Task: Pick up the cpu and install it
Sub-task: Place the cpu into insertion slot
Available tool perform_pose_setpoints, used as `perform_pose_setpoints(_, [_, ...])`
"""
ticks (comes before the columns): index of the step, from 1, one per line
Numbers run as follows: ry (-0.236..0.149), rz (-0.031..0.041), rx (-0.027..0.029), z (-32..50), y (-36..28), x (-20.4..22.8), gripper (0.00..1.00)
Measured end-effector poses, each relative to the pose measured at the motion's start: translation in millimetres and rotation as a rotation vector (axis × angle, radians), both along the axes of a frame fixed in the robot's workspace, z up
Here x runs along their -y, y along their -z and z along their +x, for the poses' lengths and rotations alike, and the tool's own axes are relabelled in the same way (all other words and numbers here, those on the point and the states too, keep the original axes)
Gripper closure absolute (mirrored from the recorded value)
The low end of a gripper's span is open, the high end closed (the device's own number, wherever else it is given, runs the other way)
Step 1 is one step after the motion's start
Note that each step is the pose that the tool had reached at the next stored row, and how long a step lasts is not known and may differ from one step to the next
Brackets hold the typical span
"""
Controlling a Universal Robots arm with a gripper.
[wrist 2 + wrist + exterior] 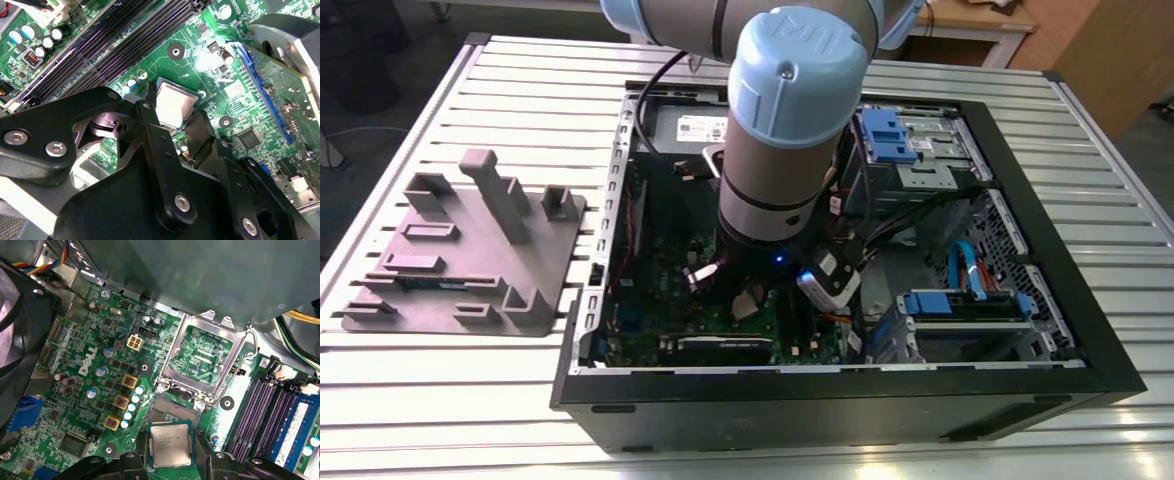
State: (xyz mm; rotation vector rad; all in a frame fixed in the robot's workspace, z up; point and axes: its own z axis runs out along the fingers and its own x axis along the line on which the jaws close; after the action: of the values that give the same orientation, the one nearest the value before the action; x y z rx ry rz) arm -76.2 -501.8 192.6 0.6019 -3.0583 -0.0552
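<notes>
Gripper (175,114) part open around the cpu (170,444), a finger (150,120) beside each of two opposite edges, metal lid up. The cpu partly overlapped one edge of the open socket (167,411) (load plate (205,354) hinged back) near the middle of the motherboard (75,405); contact with the socket could not be told. The arm (781,130) reached down into the case (1067,330).
</notes>
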Motion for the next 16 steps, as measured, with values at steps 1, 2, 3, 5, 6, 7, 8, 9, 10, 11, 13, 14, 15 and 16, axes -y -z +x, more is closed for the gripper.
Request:
perform_pose_setpoints(1, [0.000, 0.0000, 0.0000, 0.0, 0.0, 0.0, 0.50])
perform_pose_setpoints(2, [0.000, 0.0000, 0.0000, 0.0, 0.0, 0.0, 0.50])
perform_pose_setpoints(3, [0.000, -0.0001, 0.0000, 0.0, 0.0, 0.0, 0.50])
perform_pose_setpoints(5, [0.000, -0.0001, 0.0000, 0.0, 0.0, 0.0, 0.51])
perform_pose_setpoints(6, [0.000, -0.0001, 0.0000, 0.0, 0.0, 0.0, 0.51])
perform_pose_setpoints(7, [0.000, -0.0002, 0.0000, 0.0, 0.0, 0.0, 0.58])
perform_pose_setpoints(8, [0.000, -0.0002, 0.0000, 0.0, 0.0, 0.0, 0.58])
perform_pose_setpoints(9, [0.000, -0.0002, 0.0000, 0.0, 0.0, 0.0, 0.58])
perform_pose_setpoints(10, [0.000, -0.0002, 0.0000, 0.0, 0.0, 0.0, 0.58])
perform_pose_setpoints(11, [0.000, -0.0001, 0.0000, 0.0, 0.0, 0.0, 0.58])
perform_pose_setpoints(13, [0.000, -0.0002, 0.0000, 0.0, 0.0, 0.0, 0.58])
perform_pose_setpoints(14, [0.000, -0.0002, 0.0000, 0.0, 0.0, 0.0, 0.58])
perform_pose_setpoints(15, [0.000, -0.0002, 0.0000, 0.0, 0.0, 0.0, 0.58])
perform_pose_setpoints(16, [0.000, -0.0002, 0.0000, 0.0, 0.0, 0.0, 0.58])
